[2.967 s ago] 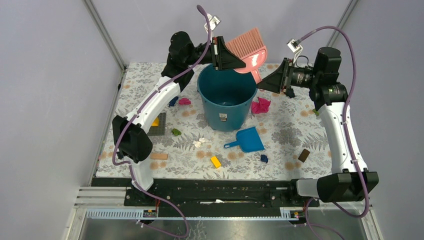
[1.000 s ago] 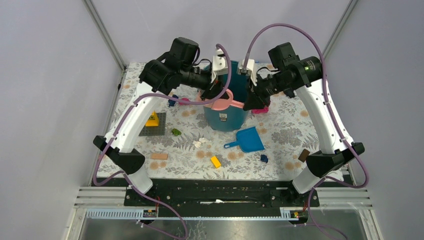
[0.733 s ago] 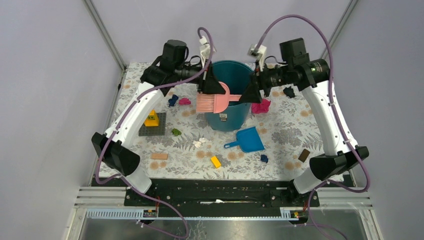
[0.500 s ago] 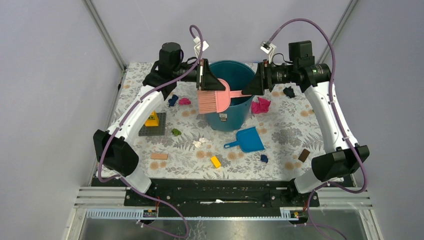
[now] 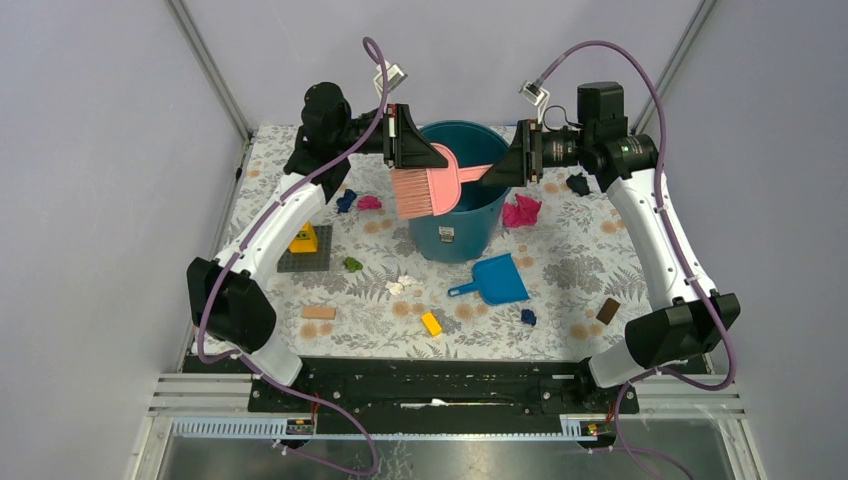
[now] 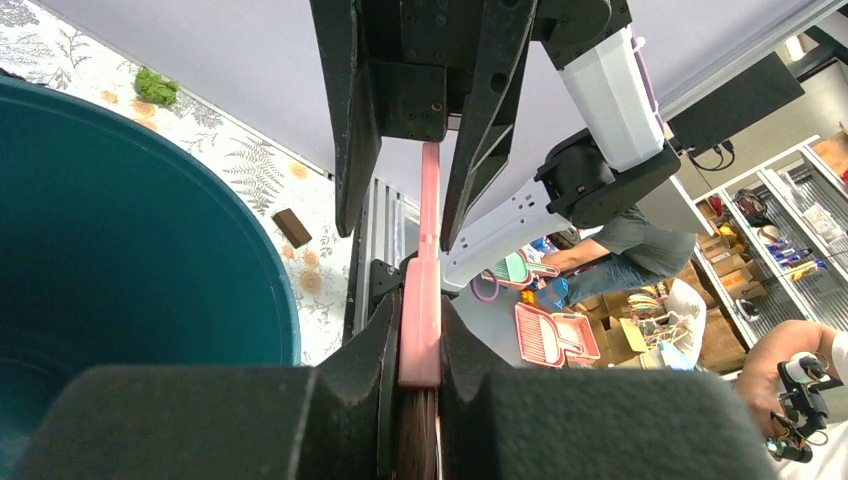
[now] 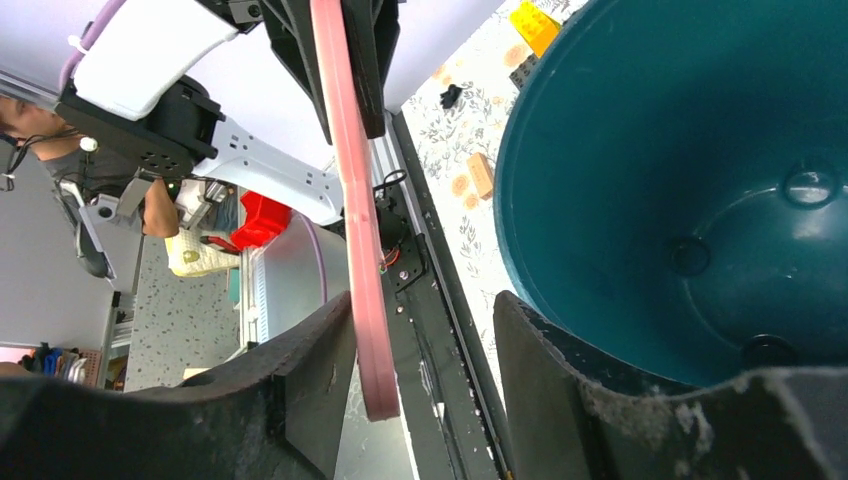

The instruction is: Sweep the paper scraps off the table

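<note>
The left gripper is clamped on the pink brush at the base of its bristles, over the teal bucket. Facing it, the right gripper stands wide, with the brush handle between its fingers and clear of one. Paper scraps lie on the table beneath both grippers: magenta under the right, pink and blue under the left.

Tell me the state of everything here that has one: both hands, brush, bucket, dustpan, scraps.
Left hand: shut on the brush.
Right hand: open, brush handle between its fingers.
Brush: in the air, by the bucket.
Bucket: upright, no scraps visible inside.
Dustpan: lying on the table, unheld.
Scraps: scattered on the table, unswept.
</note>
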{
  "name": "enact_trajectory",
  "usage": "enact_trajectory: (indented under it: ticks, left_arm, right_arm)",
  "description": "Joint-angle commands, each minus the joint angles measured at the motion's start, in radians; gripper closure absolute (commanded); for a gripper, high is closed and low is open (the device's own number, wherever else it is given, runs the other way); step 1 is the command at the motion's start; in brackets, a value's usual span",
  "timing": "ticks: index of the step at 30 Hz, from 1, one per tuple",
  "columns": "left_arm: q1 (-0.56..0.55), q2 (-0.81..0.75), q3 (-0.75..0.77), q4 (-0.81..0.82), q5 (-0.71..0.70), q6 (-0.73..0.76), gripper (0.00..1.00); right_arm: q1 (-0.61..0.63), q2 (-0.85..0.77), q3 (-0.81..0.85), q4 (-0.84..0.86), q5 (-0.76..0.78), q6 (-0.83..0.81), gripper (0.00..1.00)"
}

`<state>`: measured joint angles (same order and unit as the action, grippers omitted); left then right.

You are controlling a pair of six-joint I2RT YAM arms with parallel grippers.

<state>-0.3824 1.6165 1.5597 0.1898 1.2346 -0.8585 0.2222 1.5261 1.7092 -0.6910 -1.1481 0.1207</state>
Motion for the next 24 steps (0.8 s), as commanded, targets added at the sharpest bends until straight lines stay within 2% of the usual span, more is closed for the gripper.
enact_trajectory:
  ticks: [1,10,24]
  left_arm:
    - [0.000,-0.018,0.000,0.088,0.035,-0.034,1.00]
    - [0.001,-0.024,-0.005,0.076,0.031,-0.021,1.00]
    - [0.000,0.000,0.003,0.081,0.031,-0.029,1.00]
  right_arm:
    - [-0.006,-0.033,0.017,0.092,-0.047,0.086,0.41]
    - [-0.006,-0.016,0.024,0.129,-0.094,0.122,0.54]
    - [-0.007,-0.020,0.011,0.150,-0.102,0.136,0.64]
